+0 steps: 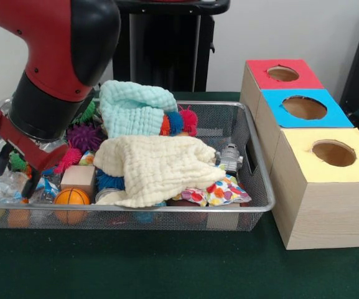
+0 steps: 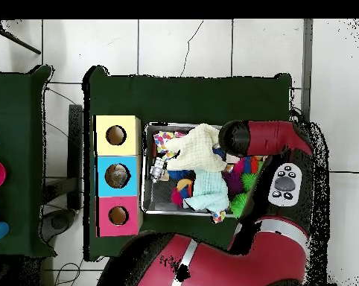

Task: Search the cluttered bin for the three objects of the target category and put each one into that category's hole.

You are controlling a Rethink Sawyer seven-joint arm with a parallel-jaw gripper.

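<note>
The wire mesh bin point(image 1: 167, 210) is full of clutter; it also shows in the overhead view point(image 2: 147, 167). A small silver toy robot point(image 1: 229, 157) stands upright at the bin's right end, next to the cream cloth; the overhead view shows it too point(image 2: 159, 170). Some clear plastic point(image 1: 5, 187) lies at the bin's left end, and I cannot tell what it is. My gripper point(image 1: 16, 174) is low over that left end, open, with nothing seen between its fingers. The blue-faced box's hole point(image 1: 304, 108) is right of the bin, seen from above as well point(image 2: 118, 176).
A cream cloth point(image 1: 157, 168) and a teal cloth point(image 1: 135, 106) cover the bin's middle. Spiky balls point(image 1: 83, 137), an orange ball point(image 1: 71, 199) and a wooden block point(image 1: 78, 177) lie near my gripper. The red-faced box point(image 1: 283, 73) and the yellow-faced box point(image 1: 333, 152) flank the blue one.
</note>
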